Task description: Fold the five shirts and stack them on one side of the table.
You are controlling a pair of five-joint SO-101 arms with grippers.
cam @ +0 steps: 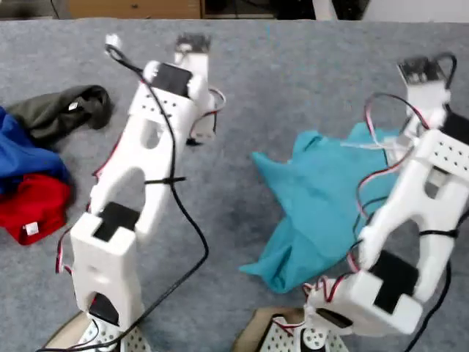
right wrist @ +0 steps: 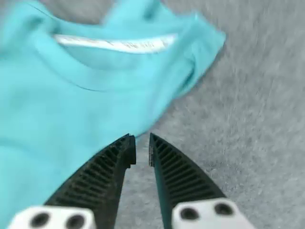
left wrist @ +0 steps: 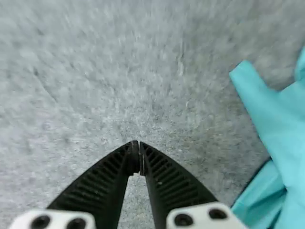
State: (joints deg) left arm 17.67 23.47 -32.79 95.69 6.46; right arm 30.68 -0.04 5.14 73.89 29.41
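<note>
Across the grey table (cam: 293,81), the teal shirt (cam: 322,198) is lying crumpled and unfolded, partly under my right arm. A blue shirt (cam: 22,158), red shirt (cam: 37,205) and dark shirt (cam: 58,110) are sitting bunched at the far left edge. My left gripper (left wrist: 135,155) is hanging with jaws together over bare table. My right gripper (right wrist: 141,148) is hovering by the collar, jaws slightly apart and empty. Risk: a grab with so narrow a gap is likely catching one layer and dragging the shirt into a worse bunch.

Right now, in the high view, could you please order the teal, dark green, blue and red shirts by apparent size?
1. Teal shirt, spread out, clearly largest.
2. Dark green shirt, blue shirt and red shirt: bunched heaps that look alike; the blue one is cut by the frame edge, so no ranking.
</note>
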